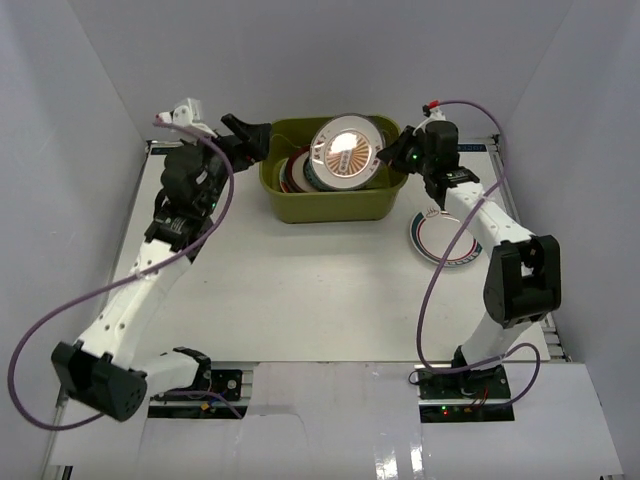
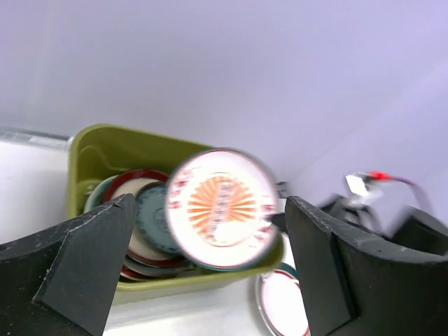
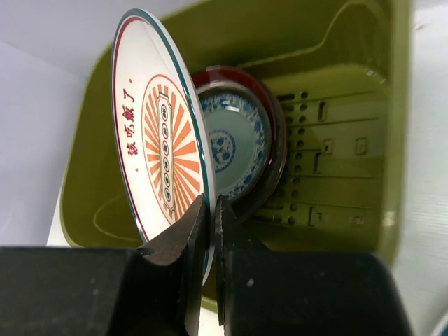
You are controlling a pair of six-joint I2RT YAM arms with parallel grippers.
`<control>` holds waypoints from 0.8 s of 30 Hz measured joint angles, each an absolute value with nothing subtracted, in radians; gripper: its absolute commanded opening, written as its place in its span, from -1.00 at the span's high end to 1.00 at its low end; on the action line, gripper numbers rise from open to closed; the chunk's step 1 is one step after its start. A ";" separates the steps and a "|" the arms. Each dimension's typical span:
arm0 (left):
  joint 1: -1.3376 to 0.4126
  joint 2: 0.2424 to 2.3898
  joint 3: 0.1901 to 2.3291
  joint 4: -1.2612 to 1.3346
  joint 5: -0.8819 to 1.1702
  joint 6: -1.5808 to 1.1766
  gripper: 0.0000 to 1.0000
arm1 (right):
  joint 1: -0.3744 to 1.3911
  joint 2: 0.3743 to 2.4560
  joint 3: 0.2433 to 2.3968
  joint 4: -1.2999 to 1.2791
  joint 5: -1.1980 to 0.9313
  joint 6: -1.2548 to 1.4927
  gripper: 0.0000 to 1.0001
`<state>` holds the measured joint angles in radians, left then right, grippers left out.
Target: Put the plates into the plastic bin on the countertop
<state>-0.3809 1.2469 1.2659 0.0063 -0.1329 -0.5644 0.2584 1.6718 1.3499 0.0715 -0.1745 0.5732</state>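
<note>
My right gripper [image 1: 392, 160] is shut on the rim of the orange sunburst plate [image 1: 345, 152] and holds it tilted above the olive-green plastic bin [image 1: 300, 205]. In the right wrist view the plate [image 3: 157, 147] stands on edge between my fingers [image 3: 213, 224]. Several plates lie stacked in the bin, with the small teal-patterned plate [image 3: 234, 143] on a dark red-rimmed plate [image 3: 276, 150]. A white plate with a red-and-teal rim [image 1: 445, 240] lies on the countertop [image 1: 300, 290] right of the bin. My left gripper [image 1: 248, 135] is open and empty at the bin's left end.
Grey-white walls close in the countertop on the left, back and right. The right arm's elbow [image 1: 520, 275] stands near the plate on the countertop. Purple cables loop from both arms.
</note>
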 measured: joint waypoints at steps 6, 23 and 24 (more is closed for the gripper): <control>-0.395 1.008 1.008 -0.023 -0.048 -0.537 -0.96 | 0.324 1.810 1.428 0.054 -0.184 0.599 -0.45; -0.495 0.542 0.714 -0.317 0.053 -0.336 -0.96 | -0.086 1.319 0.961 0.053 0.033 0.536 -0.94; -0.506 0.538 0.691 -0.323 0.046 -0.333 -0.96 | -0.128 1.296 0.897 0.054 0.062 0.538 -0.94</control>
<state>-0.5064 0.5381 0.6914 -0.3225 0.0463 -0.3332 -0.1280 1.2961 0.8967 0.0540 0.0616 0.5377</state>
